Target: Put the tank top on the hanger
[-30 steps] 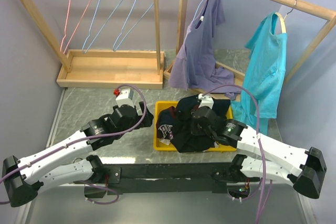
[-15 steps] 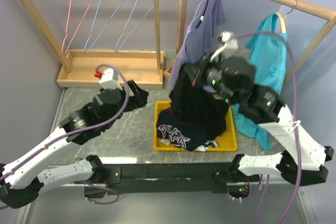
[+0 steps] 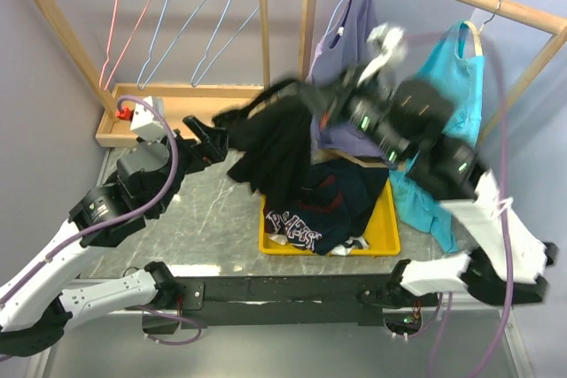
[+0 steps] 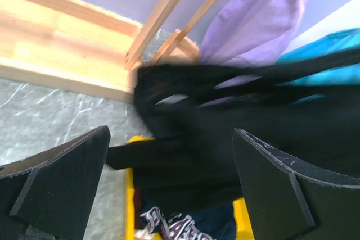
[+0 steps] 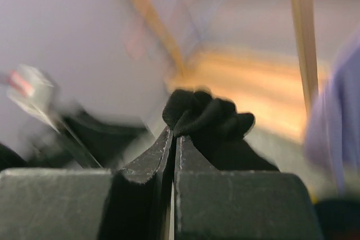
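Note:
The black tank top (image 3: 275, 143) hangs in the air, blurred, over the yellow bin's left side. My right gripper (image 3: 321, 105) is shut on a bunch of its fabric; in the right wrist view the jaws (image 5: 174, 132) are closed on the black cloth (image 5: 208, 111). My left gripper (image 3: 211, 137) is open and empty just left of the top; its view shows the top (image 4: 225, 116) spread ahead of the open gripper (image 4: 171, 139). Two pale blue wire hangers (image 3: 177, 37) hang on the left wooden rack, beyond both grippers.
The yellow bin (image 3: 390, 229) holds a dark garment with purple-white print (image 3: 292, 229). A pink wire hanger (image 3: 113, 37) hangs on the left rack, above its wooden base (image 3: 186, 121). A lilac shirt (image 3: 341, 50) and a teal shirt (image 3: 452, 104) hang on the right rack.
My right gripper lifted the black top out of the bin and swung it up and left. My left arm moved up and back toward the left rack, staying open.

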